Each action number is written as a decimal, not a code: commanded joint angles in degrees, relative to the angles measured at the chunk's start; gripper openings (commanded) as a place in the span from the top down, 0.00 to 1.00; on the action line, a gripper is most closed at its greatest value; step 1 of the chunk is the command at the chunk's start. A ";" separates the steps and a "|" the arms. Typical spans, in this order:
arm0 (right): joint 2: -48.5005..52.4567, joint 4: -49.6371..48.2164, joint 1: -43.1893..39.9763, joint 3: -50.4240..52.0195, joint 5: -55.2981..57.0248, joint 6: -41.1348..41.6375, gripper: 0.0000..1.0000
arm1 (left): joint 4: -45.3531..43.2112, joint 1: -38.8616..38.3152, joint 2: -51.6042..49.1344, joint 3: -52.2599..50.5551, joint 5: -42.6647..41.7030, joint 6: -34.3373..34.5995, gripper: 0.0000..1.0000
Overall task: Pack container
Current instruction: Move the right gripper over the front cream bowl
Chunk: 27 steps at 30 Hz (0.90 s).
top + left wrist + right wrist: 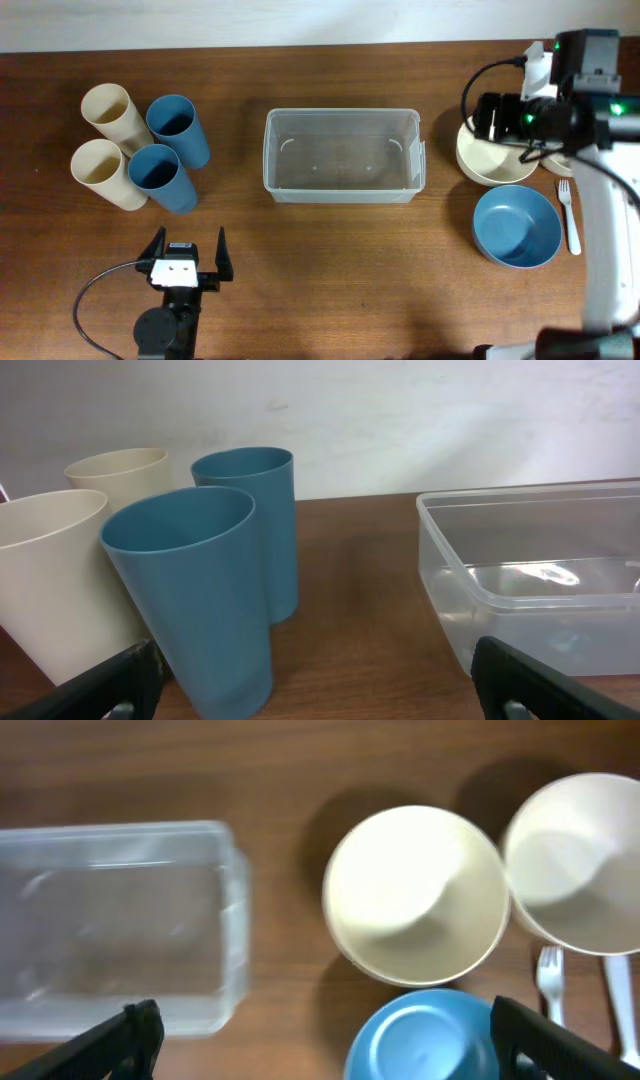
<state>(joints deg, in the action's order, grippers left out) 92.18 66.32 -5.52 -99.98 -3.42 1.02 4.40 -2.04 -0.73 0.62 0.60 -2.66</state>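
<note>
Jaws of the left gripper [188, 250] stood spread and empty in the overhead view, near the front-left corner of the clear, translucent rectangular plastic container [340, 155]. That container lay at mid-table, empty, its long axis running from the left arm's side to the right arm's side. The right gripper [500, 118] hung above a round cream bowl [497, 160] just beside the container's right short end; a round blue bowl [516, 225] sat in front of the cream one. Judged from this, the right arm was the nearer.

Left wrist view: the left gripper [315, 690] showed both fingers wide apart, nothing between them. The container [540, 590] lay ahead and right of the jaws; two tall blue cups [190, 590] and two tall cream cups [50, 580] stood on its left, apart from it.

Right wrist view: the right gripper [325, 1040] likewise stood spread, holding nothing. The container [110, 920] lay left of the jaws, and two cream bowls [415, 910] were on its right, close to its end wall.
</note>
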 commanded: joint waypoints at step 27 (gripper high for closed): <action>27.08 -6.36 -0.46 -0.79 4.02 -5.25 0.01 | 0.37 0.39 0.44 -0.11 -0.72 -1.09 0.00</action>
<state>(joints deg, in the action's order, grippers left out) 117.67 59.94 -5.82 -99.98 1.67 -3.51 4.40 -2.04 -0.73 0.62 0.60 -2.66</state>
